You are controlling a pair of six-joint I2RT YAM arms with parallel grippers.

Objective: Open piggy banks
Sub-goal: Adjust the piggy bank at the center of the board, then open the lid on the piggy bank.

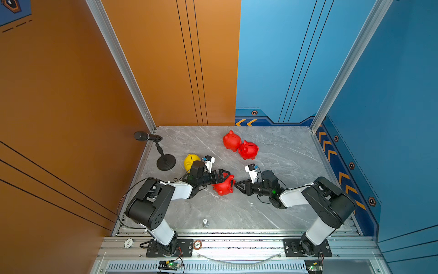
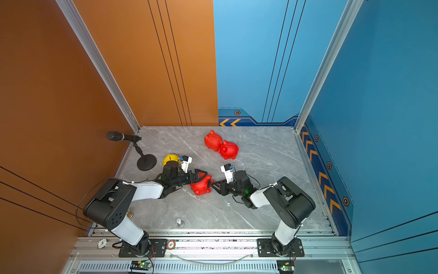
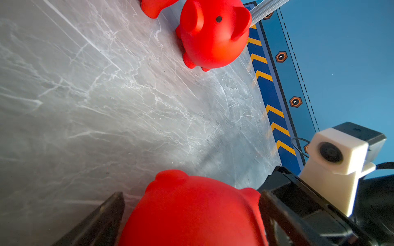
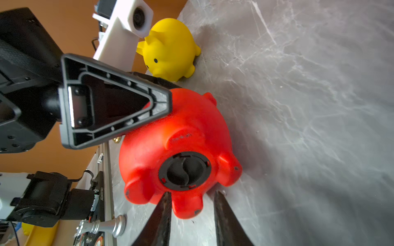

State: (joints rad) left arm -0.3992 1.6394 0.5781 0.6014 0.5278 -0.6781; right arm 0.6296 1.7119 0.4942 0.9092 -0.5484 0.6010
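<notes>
A red piggy bank (image 1: 224,188) (image 2: 201,188) lies on its side mid-table, its belly with a round black plug (image 4: 184,171) facing my right arm. My left gripper (image 1: 225,178) (image 3: 191,194) is open, its fingers straddling the pig's body from the back. My right gripper (image 1: 235,186) (image 4: 193,192) is open only narrowly, and its tips bracket one foot of this pig, just below the plug. Neither tip touches the foot yet. Two more red piggy banks (image 1: 231,141) (image 1: 248,150) stand together at the back. A yellow piggy bank (image 1: 190,161) (image 4: 170,49) stands behind my left wrist.
A black microphone on a round stand (image 1: 166,162) sits at the table's left edge. A small silver knob (image 1: 205,223) stands near the front edge. Two poker chips (image 1: 128,243) (image 1: 197,244) lie on the front rail. Walls close in the left, back and right sides.
</notes>
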